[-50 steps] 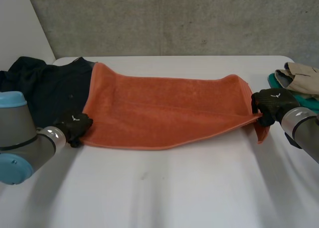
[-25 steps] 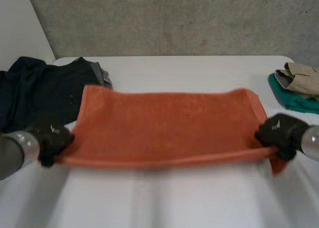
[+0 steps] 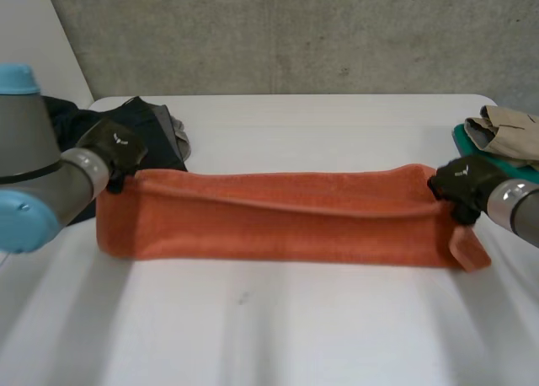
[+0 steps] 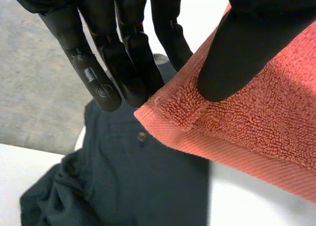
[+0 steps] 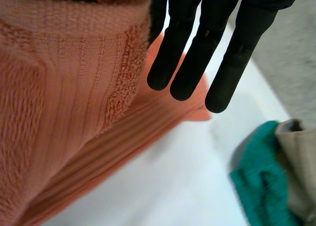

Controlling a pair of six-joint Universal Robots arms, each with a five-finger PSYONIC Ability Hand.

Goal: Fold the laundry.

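An orange towel (image 3: pixel 286 217) lies stretched across the white table (image 3: pixel 295 327) as a long narrow band, doubled over lengthwise. My left hand (image 3: pixel 114 150) is at its left top corner. In the left wrist view, the thumb (image 4: pixel 247 43) pinches the towel corner (image 4: pixel 256 117) against the fingers (image 4: pixel 123 53). My right hand (image 3: pixel 461 184) holds the right top corner. In the right wrist view, the towel (image 5: pixel 59 88) hangs beside the palm and the fingers (image 5: pixel 217 48) are straight. The held edge sags slightly between the two hands.
A dark garment (image 3: pixel 156 129) lies crumpled at the table's far left, just behind my left hand, and shows below the towel corner as dark cloth (image 4: pixel 138 176). A folded beige item (image 3: pixel 505 125) on teal cloth (image 5: pixel 261 186) sits at the far right edge.
Both hands lifted the towel's near edge and carried it over toward the far side, so the flat spread towel is now a narrow doubled band. The left hand closed on its corner.
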